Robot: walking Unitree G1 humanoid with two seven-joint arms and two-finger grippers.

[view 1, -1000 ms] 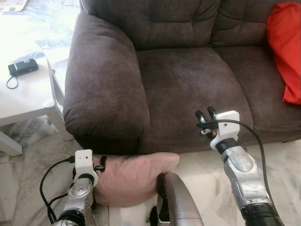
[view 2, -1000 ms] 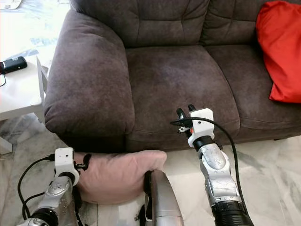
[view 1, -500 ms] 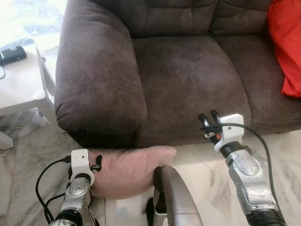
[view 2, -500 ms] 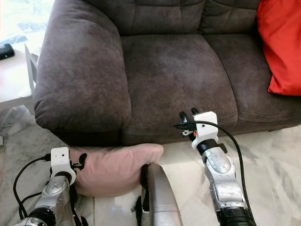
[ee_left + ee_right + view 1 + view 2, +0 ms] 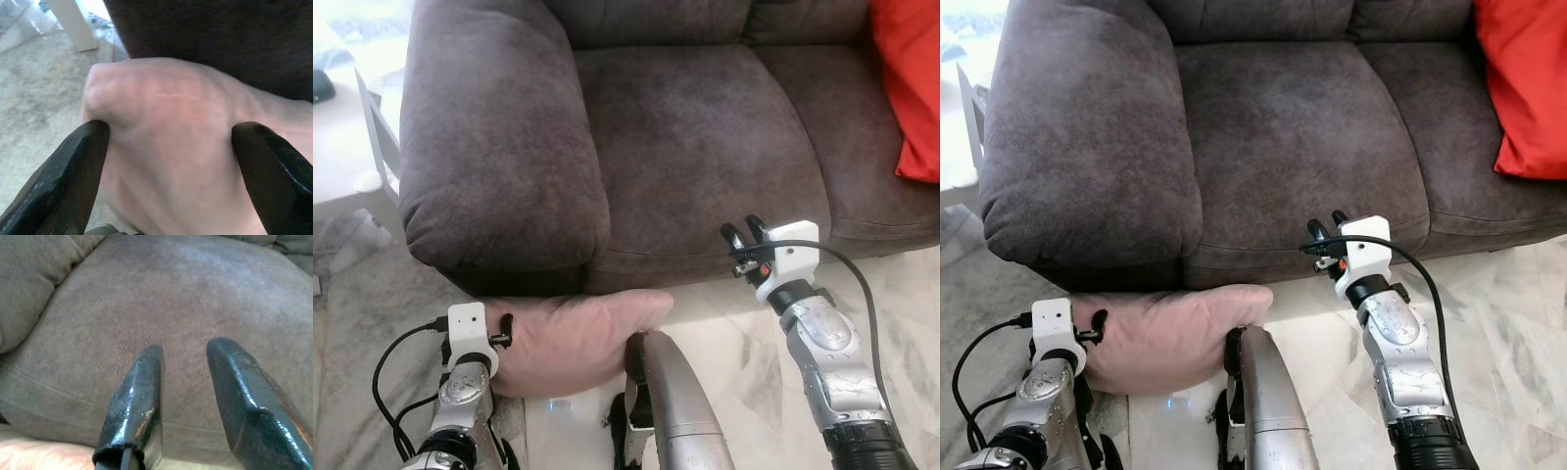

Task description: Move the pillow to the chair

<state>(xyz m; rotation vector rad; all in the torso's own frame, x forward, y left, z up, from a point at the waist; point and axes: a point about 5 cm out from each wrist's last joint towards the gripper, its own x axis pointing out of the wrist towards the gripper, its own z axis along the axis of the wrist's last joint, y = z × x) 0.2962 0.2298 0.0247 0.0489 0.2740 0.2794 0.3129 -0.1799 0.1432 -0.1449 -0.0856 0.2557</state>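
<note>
Marble floor (image 5: 724, 323) under us — our left gripper (image 5: 171, 161) has its fingers (image 5: 63, 171) clamped on the pink pillow (image 5: 573, 338), low by the brown sofa (image 5: 695, 137); our right gripper (image 5: 741, 237) hovers at the seat edge, fingers slightly parted, empty.

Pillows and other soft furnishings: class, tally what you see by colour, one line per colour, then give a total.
Pink pillow: 1, held in the left gripper
Red pillow: 1, on the sofa
Brown sofa: 1
Total: 3
</note>
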